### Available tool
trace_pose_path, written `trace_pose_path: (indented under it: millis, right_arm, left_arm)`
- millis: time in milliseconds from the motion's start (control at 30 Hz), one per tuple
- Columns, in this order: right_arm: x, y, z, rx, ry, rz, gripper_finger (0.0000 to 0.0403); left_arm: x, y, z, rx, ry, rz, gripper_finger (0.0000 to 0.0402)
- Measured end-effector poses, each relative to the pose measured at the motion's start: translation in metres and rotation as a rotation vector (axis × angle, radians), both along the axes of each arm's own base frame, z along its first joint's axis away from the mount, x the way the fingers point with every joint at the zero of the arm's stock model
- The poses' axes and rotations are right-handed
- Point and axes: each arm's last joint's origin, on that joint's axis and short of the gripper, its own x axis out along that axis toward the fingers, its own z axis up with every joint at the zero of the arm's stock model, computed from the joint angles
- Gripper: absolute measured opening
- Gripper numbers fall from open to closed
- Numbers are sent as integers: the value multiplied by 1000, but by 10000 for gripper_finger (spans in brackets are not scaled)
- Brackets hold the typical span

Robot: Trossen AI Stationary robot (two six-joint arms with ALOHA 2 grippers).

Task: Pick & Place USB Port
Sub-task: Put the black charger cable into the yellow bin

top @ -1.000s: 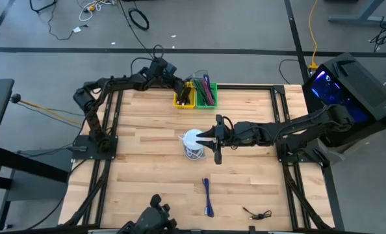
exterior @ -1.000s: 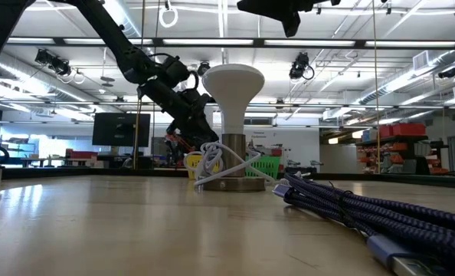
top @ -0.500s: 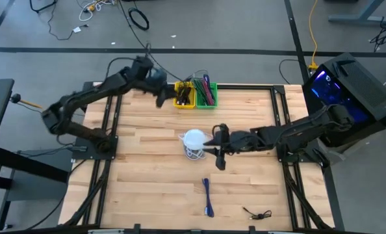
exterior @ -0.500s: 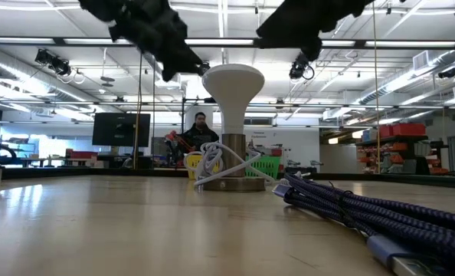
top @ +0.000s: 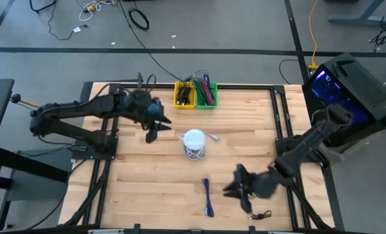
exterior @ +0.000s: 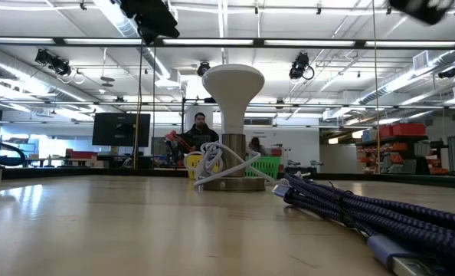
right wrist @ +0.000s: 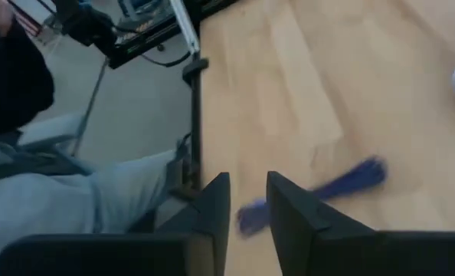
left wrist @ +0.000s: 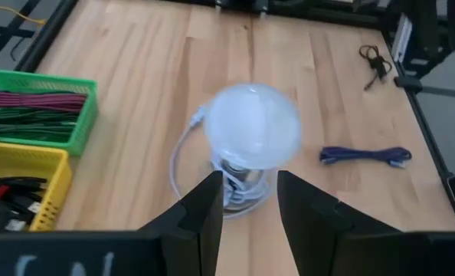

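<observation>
A: Where's the USB cable?
B: Blue cable [top: 208, 197] lies flat on the wooden table [top: 147, 175], near the front edge, well apart from the white lamp [top: 194, 141] at mid-table.

A: Right gripper?
B: Right gripper [top: 240, 186] hangs well above the table, to the right of the cable, fingers parted, nothing between them.

A: Left?
B: Left gripper [top: 155, 125] sits beside the lamp, fingers apart, empty.

A: Anything else?
B: Yellow bin [top: 184, 95] and green bin [top: 206, 91] at the back edge, black cable [top: 258, 214] near the front right corner.
</observation>
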Motion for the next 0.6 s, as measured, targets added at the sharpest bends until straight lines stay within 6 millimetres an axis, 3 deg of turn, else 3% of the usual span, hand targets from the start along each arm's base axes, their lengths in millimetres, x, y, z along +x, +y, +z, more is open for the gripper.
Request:
trace_pose_path:
  millis: [267, 433, 600]
  right_arm:
    - [-34, 42, -17, 200, 153, -15, 64]
    - [-43, 59, -42, 323, 383, -37, 66]
    - [-46, 65, -56, 361, 505, -58, 67]
  left_arm:
    - [5, -35, -3, 31, 19, 19, 128]
    - [4, -48, -2, 47, 11, 45, 128]
    - [4, -56, -2, 79, 3, 53, 128]
